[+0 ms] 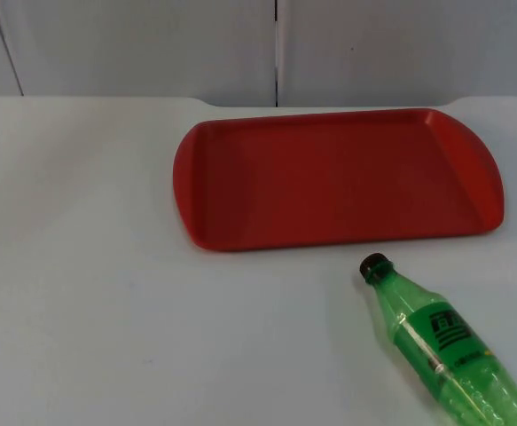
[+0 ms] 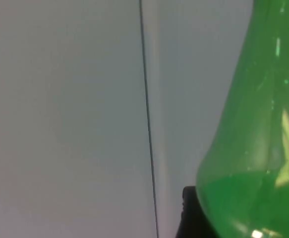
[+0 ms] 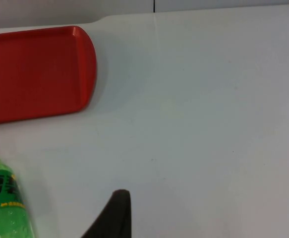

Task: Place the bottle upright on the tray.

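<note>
Top view: the green bottle lies on its side on the white table, just before the empty red tray, cap toward the tray, long axis diagonal.

Left wrist view: I see smooth, slippery-looking plastic, probably light; I would grip mid-body.

Right wrist view: I cannot tell either gripper's state.

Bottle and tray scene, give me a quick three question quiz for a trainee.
1. True or false: the bottle stands upright on the tray.
2. What colour is the tray?
3. The bottle's cap points: A) toward the tray, B) away from the tray.

Key: 1 false, it lies on its side on the table, off the tray. 2 red. 3 A.
</note>
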Robot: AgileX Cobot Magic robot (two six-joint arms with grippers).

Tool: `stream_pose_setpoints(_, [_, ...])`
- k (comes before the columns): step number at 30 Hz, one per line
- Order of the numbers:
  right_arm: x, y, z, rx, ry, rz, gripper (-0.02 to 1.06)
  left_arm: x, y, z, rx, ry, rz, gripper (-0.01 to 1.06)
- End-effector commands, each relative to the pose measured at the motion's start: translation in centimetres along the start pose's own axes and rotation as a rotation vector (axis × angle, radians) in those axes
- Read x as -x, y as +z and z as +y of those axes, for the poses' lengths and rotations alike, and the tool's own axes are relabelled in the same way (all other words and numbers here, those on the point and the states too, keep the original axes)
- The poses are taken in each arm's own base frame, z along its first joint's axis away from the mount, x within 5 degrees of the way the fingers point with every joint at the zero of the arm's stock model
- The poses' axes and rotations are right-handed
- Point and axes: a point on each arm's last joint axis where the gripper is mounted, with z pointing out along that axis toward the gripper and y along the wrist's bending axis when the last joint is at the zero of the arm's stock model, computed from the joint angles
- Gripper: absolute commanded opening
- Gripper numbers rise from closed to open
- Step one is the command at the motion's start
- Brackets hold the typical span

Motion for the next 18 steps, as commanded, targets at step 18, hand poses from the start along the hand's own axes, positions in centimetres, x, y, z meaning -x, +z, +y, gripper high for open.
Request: stream_pose_setpoints(18, [0.0, 0.0, 0.0, -0.003, 0.0, -0.007, 1.04, -10.5, 4.6, -2.2, -0.168, 0.014, -0.136, 0.0])
